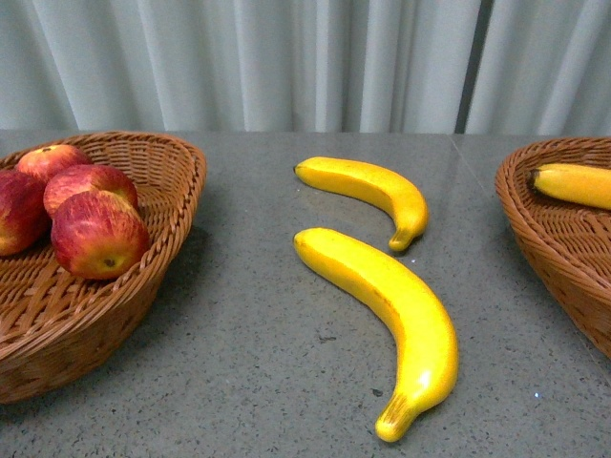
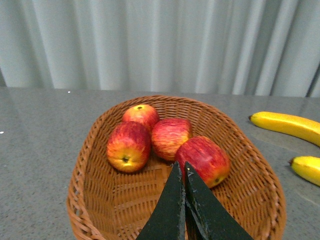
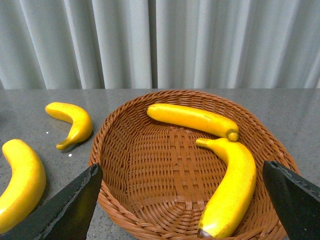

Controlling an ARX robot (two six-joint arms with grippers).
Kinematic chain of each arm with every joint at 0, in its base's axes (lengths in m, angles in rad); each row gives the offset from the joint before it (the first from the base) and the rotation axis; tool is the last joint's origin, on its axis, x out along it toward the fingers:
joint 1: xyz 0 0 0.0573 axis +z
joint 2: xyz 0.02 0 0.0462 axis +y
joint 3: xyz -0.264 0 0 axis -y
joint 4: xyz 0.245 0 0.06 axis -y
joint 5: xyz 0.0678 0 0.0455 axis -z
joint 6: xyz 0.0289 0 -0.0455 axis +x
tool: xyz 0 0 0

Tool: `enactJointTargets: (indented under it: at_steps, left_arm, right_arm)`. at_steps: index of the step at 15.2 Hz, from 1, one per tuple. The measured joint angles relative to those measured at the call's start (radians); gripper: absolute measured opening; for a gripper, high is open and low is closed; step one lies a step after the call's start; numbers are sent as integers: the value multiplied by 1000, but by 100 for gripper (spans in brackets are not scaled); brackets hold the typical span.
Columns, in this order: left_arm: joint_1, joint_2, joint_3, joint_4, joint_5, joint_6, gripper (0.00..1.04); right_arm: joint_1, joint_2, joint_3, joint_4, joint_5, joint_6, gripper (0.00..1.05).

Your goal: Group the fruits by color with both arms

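The grey table (image 1: pixel 248 363) is carrying everything. The left basket (image 1: pixel 181 162) is sitting under the left gripper (image 2: pixel 182 172), and the right basket (image 3: pixel 115 120) is sitting under the right gripper (image 3: pixel 181 167). Two fruits are lying loose on the bare table between the baskets.

The long banana (image 1: pixel 401 305) is lying off the right gripper's left side, outside the basket rim. Its long axis is running slantwise from far-left to near-right, with the stem end pointing back toward the robot. The short banana (image 1: pixel 372 186) is lying beyond it, farther from the robot, and is curving the same way. Both are sitting closer to the right basket than to the left one. That is probably making the right arm the nearer one, though neither arm is showing in the front view to confirm it.

Two sorted bananas (image 3: pixel 190 119) are already resting in the basket below the right gripper. Four apples (image 2: pixel 129 145) are clustering below and ahead of the left gripper. The right gripper's fingers are standing spread wide, holding nothing. The left gripper's fingers are pressing together, empty.
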Motion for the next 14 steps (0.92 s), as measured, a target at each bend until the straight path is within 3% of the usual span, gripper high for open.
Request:
enactJointTargets:
  at_steps: [12, 14]
  left_arm:
    - [-5, -238, -60, -163, 1, 0, 2]
    - [-5, -394, -59, -347, 0, 0, 2]
  right_arm:
    - [0, 0, 0, 0, 0, 0, 98]
    - [0, 0, 0, 0, 0, 0, 98]
